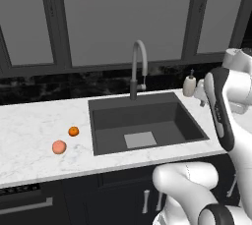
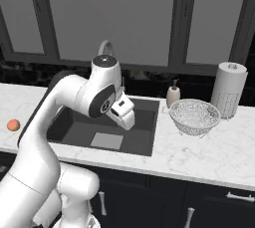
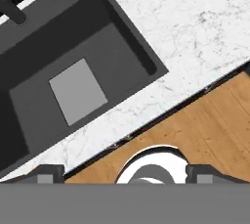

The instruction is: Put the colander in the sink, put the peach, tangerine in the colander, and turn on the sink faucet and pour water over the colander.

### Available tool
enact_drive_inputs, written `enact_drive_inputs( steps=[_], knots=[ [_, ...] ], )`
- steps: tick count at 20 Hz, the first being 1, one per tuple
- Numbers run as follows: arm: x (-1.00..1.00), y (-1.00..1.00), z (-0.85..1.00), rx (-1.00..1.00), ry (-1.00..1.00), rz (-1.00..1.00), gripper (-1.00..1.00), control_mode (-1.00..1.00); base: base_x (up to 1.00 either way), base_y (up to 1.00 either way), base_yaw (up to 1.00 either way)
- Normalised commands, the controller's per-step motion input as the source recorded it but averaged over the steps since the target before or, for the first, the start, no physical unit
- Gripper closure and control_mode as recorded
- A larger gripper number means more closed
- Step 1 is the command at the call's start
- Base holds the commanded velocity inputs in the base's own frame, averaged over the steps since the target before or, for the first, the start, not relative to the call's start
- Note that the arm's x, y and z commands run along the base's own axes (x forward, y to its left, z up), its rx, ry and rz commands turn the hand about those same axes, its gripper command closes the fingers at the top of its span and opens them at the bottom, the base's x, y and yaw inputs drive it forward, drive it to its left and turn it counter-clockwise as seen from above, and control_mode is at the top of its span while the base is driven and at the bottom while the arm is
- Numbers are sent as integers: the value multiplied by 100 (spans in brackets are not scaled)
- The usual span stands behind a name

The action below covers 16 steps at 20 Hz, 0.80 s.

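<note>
Two fruits on your counter [image 1: 29,121] far left, peach [image 1: 59,147] just beside tangerine [image 1: 73,131], then the bare sink [image 1: 147,121] under the faucet [image 1: 139,67], your gripper [image 3: 125,175] above its right front edge, fingers spread and holding nothing, colander [image 2: 194,116] on the counter right of the sink, paper towel roll [image 2: 228,90] beyond it

White veined marble bench [image 1: 29,126], smooth and faintly glossy, around a matt dark grey sink [image 1: 147,121] with a paler flat square on its floor. Behind the sink, brushed grey metal faucet [image 1: 140,67]; right of it, fine white-grey perforated mesh colander [image 2: 194,116] and dimpled paper-towel roll [image 2: 229,90]. Warm wood-plank floor [image 3: 215,130] below the bench edge.
</note>
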Motion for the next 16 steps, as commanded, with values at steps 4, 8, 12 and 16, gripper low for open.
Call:
enact_drive_inputs(
  steps=[4,8,12,16],
  knots=[
    [-27,-88,-33,8,3,-31,-100,-100,0,0,0],
    [-6,-97,-19,13,0,-31,-100,-100,0,0,0],
    [2,-96,-8,15,0,-23,-100,-100,0,0,0],
    [20,-70,0,15,-1,-10,-100,-100,0,0,0]
  ],
)
